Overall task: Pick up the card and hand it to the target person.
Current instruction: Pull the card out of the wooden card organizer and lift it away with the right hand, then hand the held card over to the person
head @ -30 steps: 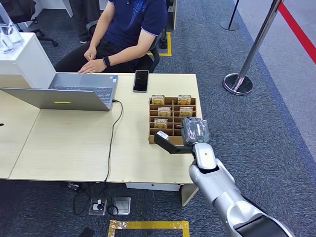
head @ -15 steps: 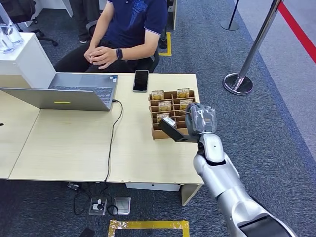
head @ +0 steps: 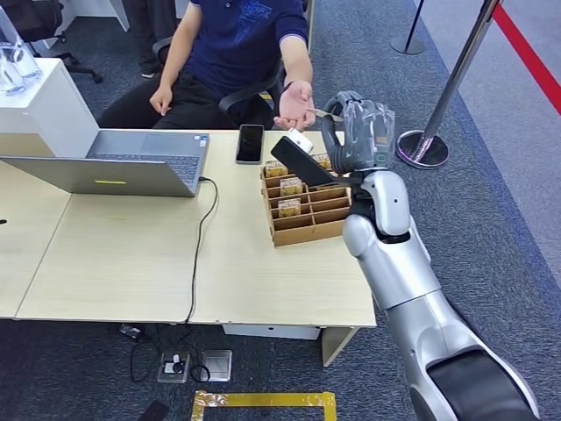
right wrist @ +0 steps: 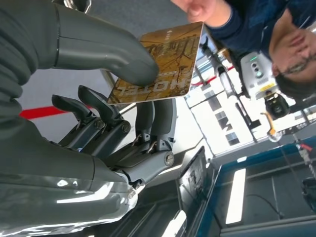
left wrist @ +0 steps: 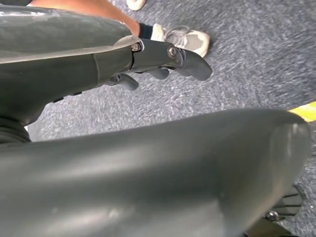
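The right robot hand [head: 357,132] is raised above the far edge of the surface [head: 132,254], over the cardboard card rack [head: 308,206]. It grips the card [right wrist: 164,61]: in the right wrist view the thick grey thumb presses on the printed brown face of the card, with the darker fingers [right wrist: 111,123] beneath it. In the head view the card [head: 301,140] shows as a small pale edge at the tip of the dark thumb, just beside the person's open palm [head: 295,103]; whether card and palm touch cannot be told. The person [head: 238,44], in a dark blue shirt, sits on a chair behind the surface with that arm extended palm-up toward the robot hand.

The rack holds further cards [head: 289,186] standing in its compartments. A black phone [head: 250,143] lies flat on the surface just left of the rack. An open grey laptop [head: 119,162] sits further left, a black cable [head: 198,246] running from it over the near edge.

The left robot hand [left wrist: 160,59] hangs over grey carpet in the left wrist view; its fingers are extended and hold nothing.

A stanchion post [head: 457,74] with a round base stands on the carpet to the right.
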